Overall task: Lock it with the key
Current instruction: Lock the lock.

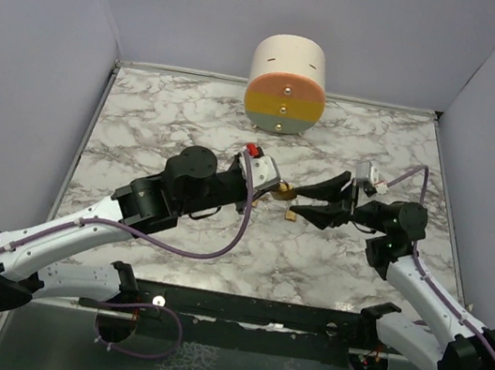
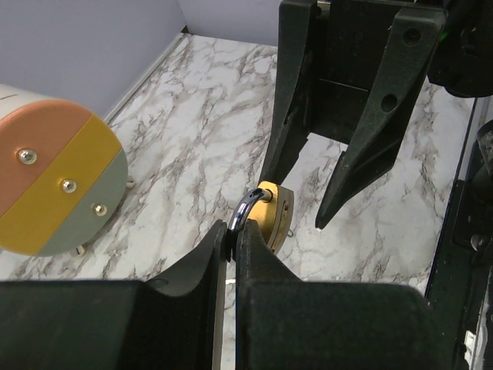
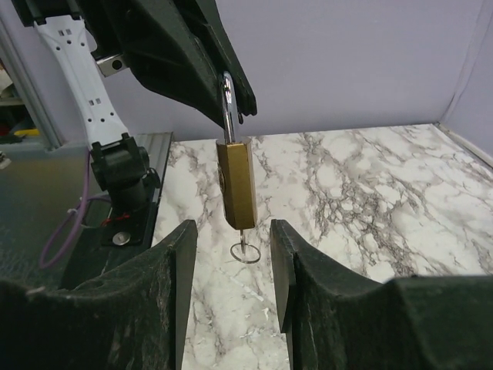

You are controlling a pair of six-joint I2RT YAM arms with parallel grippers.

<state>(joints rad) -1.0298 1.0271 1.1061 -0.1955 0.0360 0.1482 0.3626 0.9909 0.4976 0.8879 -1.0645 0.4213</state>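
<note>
A brass padlock [image 3: 236, 183] hangs upright by its silver shackle [image 2: 247, 208] above the marble table. My left gripper [image 2: 233, 233] is shut on the shackle and holds the lock off the table; both show mid-table in the top view [image 1: 288, 201]. A small key [image 3: 244, 237] with a wire ring sticks down out of the lock's underside. My right gripper [image 3: 233, 230] is open, with one finger on each side of the lock's lower end and the key, touching neither. Its fingers [image 2: 368, 131] face my left gripper.
A cream cylinder with a pink, yellow and grey striped face [image 1: 286, 83] stands at the back centre and shows in the left wrist view [image 2: 54, 185]. Grey walls enclose the marble table [image 1: 163, 123]. A black rail [image 1: 255, 312] runs along the near edge.
</note>
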